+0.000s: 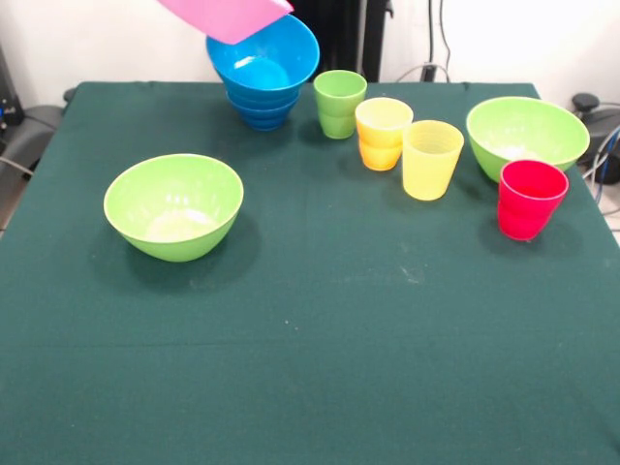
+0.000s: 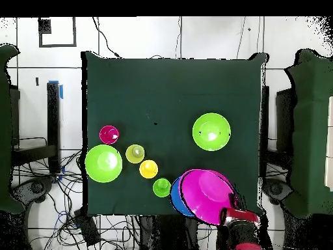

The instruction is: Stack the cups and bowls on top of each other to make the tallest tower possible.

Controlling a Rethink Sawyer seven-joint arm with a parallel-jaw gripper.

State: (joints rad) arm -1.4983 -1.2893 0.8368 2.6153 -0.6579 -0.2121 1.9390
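Note:
The large pink bowl hangs tilted in the air above the tower, a stack of nested blue bowls at the table's far edge. In the overhead view the pink bowl covers most of the tower. My gripper is shut on the pink bowl's rim; it does not show in the front view. The green cup, orange cup, yellow cup and red cup stand upright in a row to the right of the tower.
One lime green bowl sits at the left middle of the green table. The other lime green bowl sits at the right, just behind the red cup. Cables lie on the floor around the table.

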